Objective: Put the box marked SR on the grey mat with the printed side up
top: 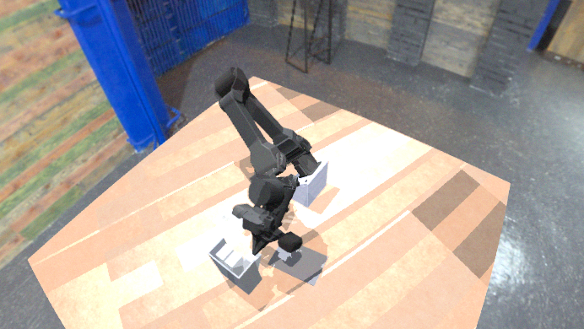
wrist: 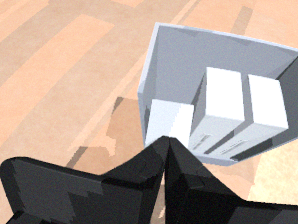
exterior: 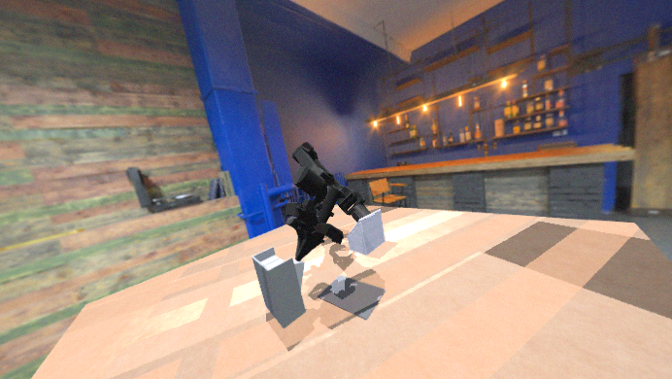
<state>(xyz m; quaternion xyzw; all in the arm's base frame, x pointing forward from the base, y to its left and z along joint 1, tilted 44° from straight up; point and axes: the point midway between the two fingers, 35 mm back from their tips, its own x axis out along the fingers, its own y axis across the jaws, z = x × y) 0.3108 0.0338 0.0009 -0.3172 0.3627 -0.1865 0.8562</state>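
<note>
The worktop (top: 380, 236) (exterior: 437, 311) carries everything, with the grey bin (top: 250, 282) (exterior: 286, 292) (wrist: 192, 47) standing upright on it and the grey mat (top: 305, 262) (exterior: 361, 297) lying flat just beside. The arm's hand (top: 256, 252) (exterior: 298, 258) (wrist: 168, 143) hangs near the bin's rim, its fingers drawn fully together, holding nothing. All three boxes stand in the bin: one (wrist: 172, 116) by the wall on the left of the wrist view, apart from the middle box (wrist: 225, 95) and the right-hand box (wrist: 267, 100), which have a narrow gap between them. The SR box is therefore among them, but which one it is cannot be told, since no code is legible. Each looks like a slim, stiff carton, probably light, with smooth faces that may slip under a loose pinch. The best hold would likely be across the narrow thickness near the top, the fingers straddling the two broad sides, with a firm but moderate squeeze. The tight gap could make a finger nudge a neighbour. Smallest of all, faint marks show low on the middle and right-hand boxes, too small to read.
</note>
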